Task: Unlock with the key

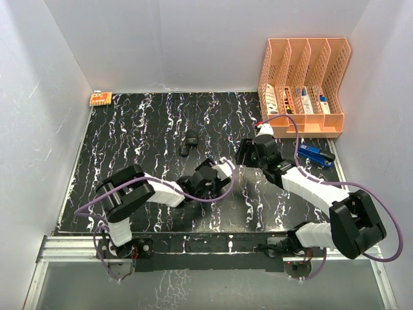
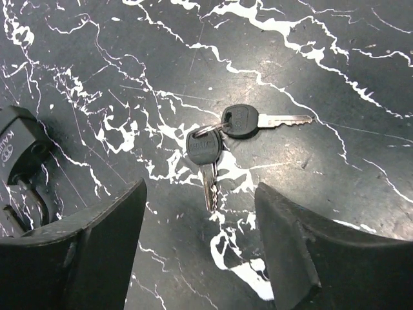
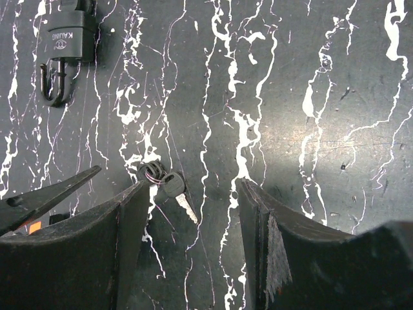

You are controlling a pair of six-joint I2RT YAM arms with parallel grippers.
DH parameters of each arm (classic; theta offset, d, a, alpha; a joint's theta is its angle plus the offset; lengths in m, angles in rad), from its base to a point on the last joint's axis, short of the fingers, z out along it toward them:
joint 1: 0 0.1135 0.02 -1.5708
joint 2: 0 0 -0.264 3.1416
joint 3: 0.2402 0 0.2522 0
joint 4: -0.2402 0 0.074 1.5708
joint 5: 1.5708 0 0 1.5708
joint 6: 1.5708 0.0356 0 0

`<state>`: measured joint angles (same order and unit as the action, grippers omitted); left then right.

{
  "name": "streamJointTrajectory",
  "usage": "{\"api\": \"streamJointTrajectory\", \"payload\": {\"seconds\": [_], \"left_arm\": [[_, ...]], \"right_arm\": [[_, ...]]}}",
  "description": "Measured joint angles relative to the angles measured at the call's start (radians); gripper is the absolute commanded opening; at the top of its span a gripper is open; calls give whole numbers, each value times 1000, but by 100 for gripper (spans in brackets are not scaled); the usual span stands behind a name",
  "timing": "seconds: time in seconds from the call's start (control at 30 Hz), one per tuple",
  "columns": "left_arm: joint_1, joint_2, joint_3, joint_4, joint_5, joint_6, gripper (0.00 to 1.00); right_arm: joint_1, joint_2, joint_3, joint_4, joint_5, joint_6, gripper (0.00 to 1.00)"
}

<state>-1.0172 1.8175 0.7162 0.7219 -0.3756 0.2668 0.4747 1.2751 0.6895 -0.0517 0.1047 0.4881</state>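
Left gripper is low over the table, jaws released and wide apart, gripping nothing. The keys lie flat on the table just beyond its fingertips, in line with the gap. They are two black-headed keys on one ring, one blade pointing back toward the gap, the other pointing right. Neither finger touches them. Right gripper is also spread open and empty. In its wrist view the keys sit just past the tip of the left-hand finger, off-centre from the gap. The padlock is farther out, lying flat, well apart from the keys. Can't tell if the shackle is locked. At the far right corner is a peach file rack, with a blue-handled tool in front of it. A small orange item is in the far left corner.
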Motion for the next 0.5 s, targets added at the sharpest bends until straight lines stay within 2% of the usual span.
{"api": "streamJointTrajectory", "payload": {"seconds": [0.2, 0.33, 0.5], "left_arm": [[-2, -95, -41, -43, -22, -69, 77], [2, -208, -45, -90, -98, -148, 78], [51, -347, -45, -179, -106, -291, 77]], "right_arm": [[0, 3, -8, 4, -43, -10, 55], [3, 42, -8, 28, -121, -21, 55], [43, 130, 8, 25, -158, -45, 55]]}}
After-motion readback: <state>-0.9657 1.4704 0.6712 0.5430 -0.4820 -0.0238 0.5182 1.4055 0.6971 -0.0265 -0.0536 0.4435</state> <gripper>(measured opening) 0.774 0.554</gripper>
